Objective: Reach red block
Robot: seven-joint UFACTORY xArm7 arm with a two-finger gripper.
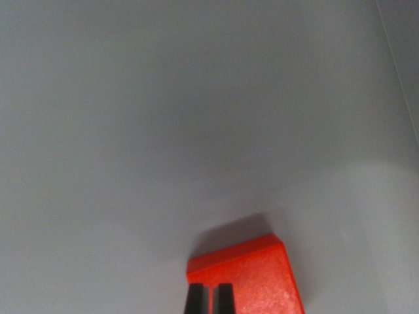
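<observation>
Jaws [209, 297]: two dark tips at bottom edge, nearly closed, narrow slit between, nothing held.
Red block [252, 275]: bottom centre, directly beneath and just to the wrist view's right of the tips; contact cannot be told.
Block axis: long side running toward lower right.
Bench [131, 131]: plain grey, bare elsewhere.
Reach: judged almost complete.

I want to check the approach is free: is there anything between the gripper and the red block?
Nothing: in the wrist view, the gripper fingertips already overlap the red block, with no gap visible between them.
</observation>
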